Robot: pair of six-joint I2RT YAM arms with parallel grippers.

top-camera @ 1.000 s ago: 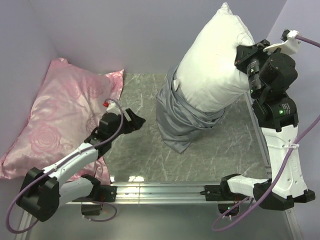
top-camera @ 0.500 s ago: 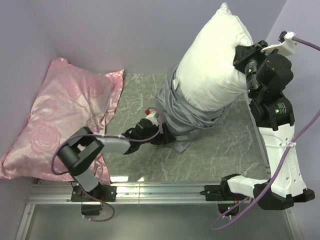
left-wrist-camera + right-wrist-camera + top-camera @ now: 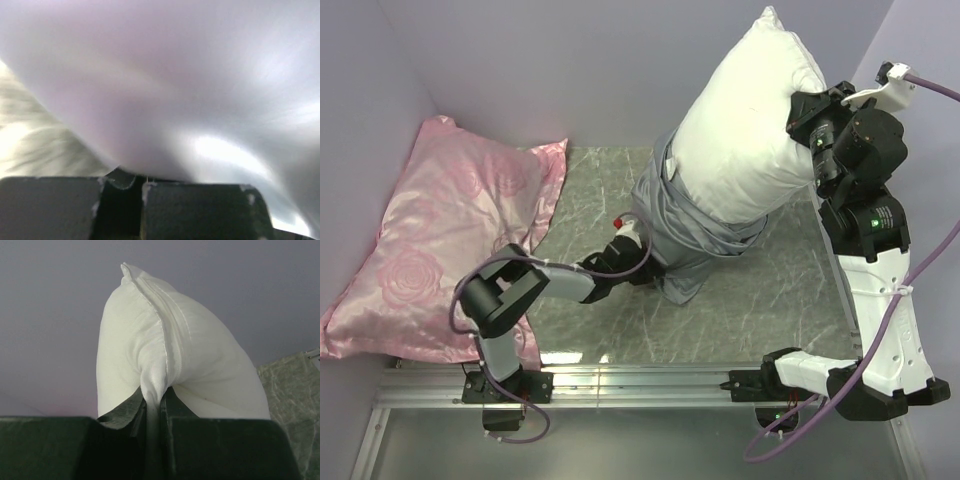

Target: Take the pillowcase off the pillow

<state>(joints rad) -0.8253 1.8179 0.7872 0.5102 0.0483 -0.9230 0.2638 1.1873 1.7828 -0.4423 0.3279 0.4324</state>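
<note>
We hold the pillow (image 3: 750,130) high in the right gripper (image 3: 807,115), left gripper (image 3: 638,268) clamped on the pillowcase (image 3: 685,235); next we should pull it steadily off.

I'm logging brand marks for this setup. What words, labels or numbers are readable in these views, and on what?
No text can be read in any view.
Right arm: small pale marking near its green light, too small to read.
Pillow, pillowcase, pink pillow: no print or tag in view.
</note>
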